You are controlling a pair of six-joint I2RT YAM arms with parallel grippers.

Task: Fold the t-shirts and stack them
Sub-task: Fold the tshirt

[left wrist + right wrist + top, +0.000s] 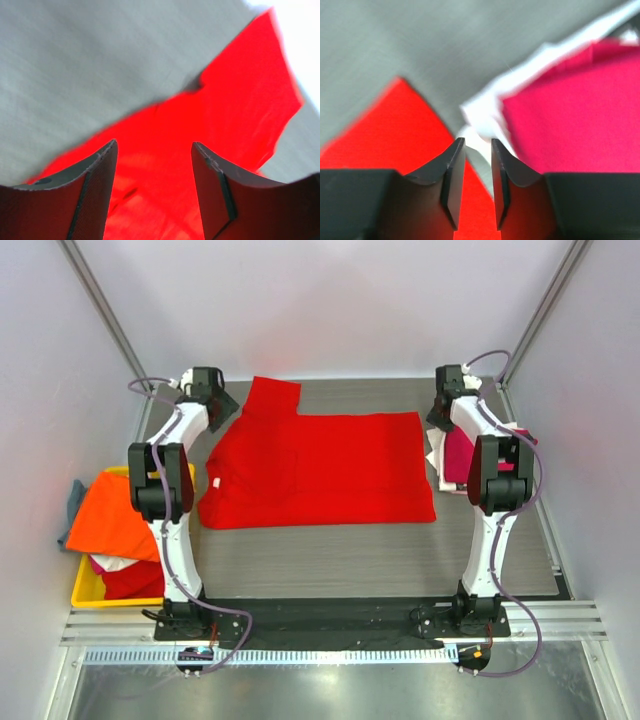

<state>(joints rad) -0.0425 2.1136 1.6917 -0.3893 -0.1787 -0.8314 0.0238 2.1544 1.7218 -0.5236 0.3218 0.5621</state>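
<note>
Top external view gives me the grey desk boxed in by pale walls on three sides, with the two arm bases bolted along its near edge. Most of the far half is covered by the bright red t-shirt. It lies flat between the arms, its near edge running fairly straight and one sleeve poking out toward the far left corner. A wide bare band of desk stays free between that near edge and the bases. Only a thin strip shows beyond the shirt at the back.

Off the desk's left side sits a yellow crate, heaped with an orange shirt that spills over its rim, red cloth showing under it. At the right edge a small pile holds a magenta shirt on a white shirt, just beside the red shirt's right edge.

The left claw hangs over the red shirt's far left part near the sleeve. From the left wrist its fingers stand well apart with nothing between them, only red cloth below. The right claw hangs at the gap between the red shirt and the pile. The right wrist shows its fingers a narrow slit apart, nothing visibly pinched, with a red corner to one side and white and magenta cloth to the other.
</note>
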